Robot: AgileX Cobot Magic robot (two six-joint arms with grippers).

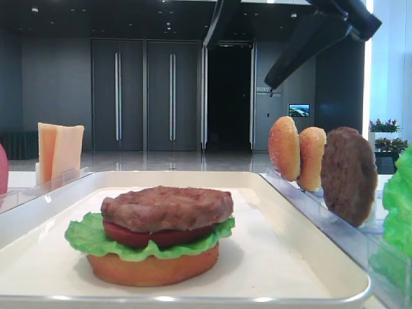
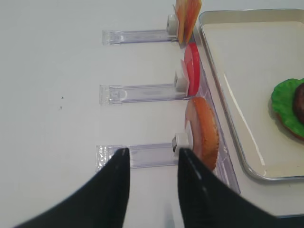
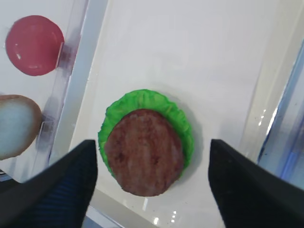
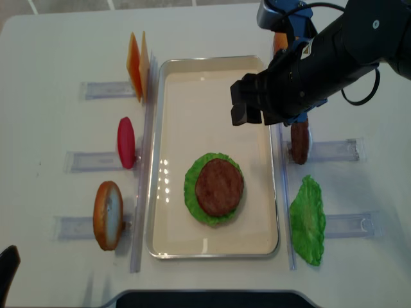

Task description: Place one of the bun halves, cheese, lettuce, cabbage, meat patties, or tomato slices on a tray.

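Note:
On the cream tray (image 4: 192,96) stands a stack: a bun half (image 1: 154,269) at the bottom, then lettuce (image 4: 191,192), a tomato slice (image 1: 148,237) and a grey-brown meat patty (image 4: 219,187) on top. My right gripper (image 3: 152,185) hangs above the tray, open wide. The patty (image 3: 144,152) lies below it, and nothing is between its fingers (image 3: 61,185). In the overhead view the right gripper (image 4: 246,102) is over the tray's far half. My left gripper (image 2: 152,151) is open and empty, low over the table left of the tray, by the bun half (image 2: 204,135) in its rack.
Clear racks line both long sides of the tray. On the left stand cheese (image 4: 137,64), a tomato slice (image 4: 126,142) and a bun half (image 4: 108,215). On the right are bun halves (image 1: 284,148), a darker patty (image 4: 299,142) and a lettuce leaf (image 4: 308,220).

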